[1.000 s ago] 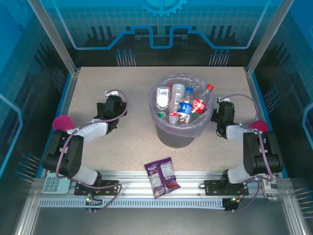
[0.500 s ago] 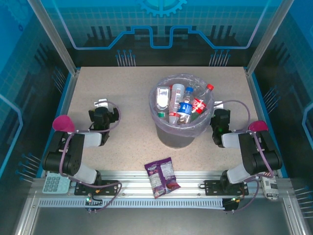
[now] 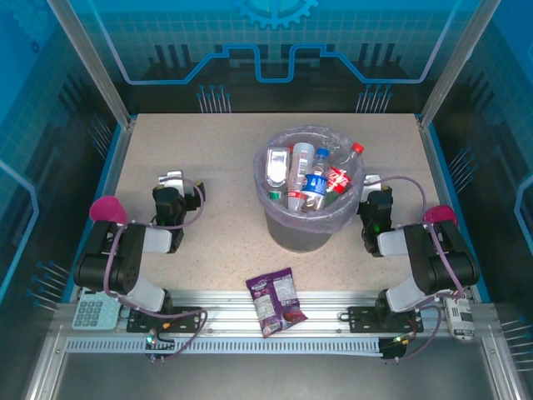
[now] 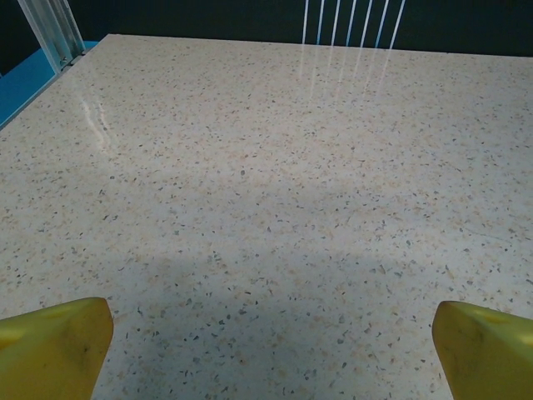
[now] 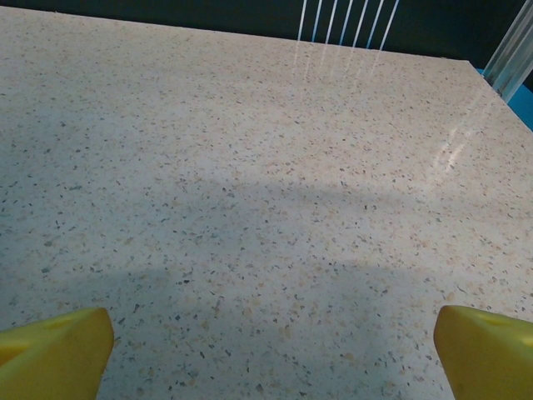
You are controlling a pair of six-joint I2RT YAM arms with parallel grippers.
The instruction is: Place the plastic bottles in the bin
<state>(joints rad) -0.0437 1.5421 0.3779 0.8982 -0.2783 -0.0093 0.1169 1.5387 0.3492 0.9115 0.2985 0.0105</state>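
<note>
Here, bottles [image 3: 312, 179] lie in the bin [image 3: 293, 236], centre frame.
Left fingers [image 4: 50, 346] and right fingers [image 5: 487, 350] flank it, wide; arms folded low.

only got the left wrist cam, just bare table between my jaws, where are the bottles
Observer: The plastic bottles lie piled inside the bin, mid-table in the top view.
Operator: anything else out there
Observer: A purple snack packet lies at the near edge, between the two arm bases.
Operator: right arm holding anything
Observer: No, the right jaws stand wide open with nothing between them, over bare table.
</note>
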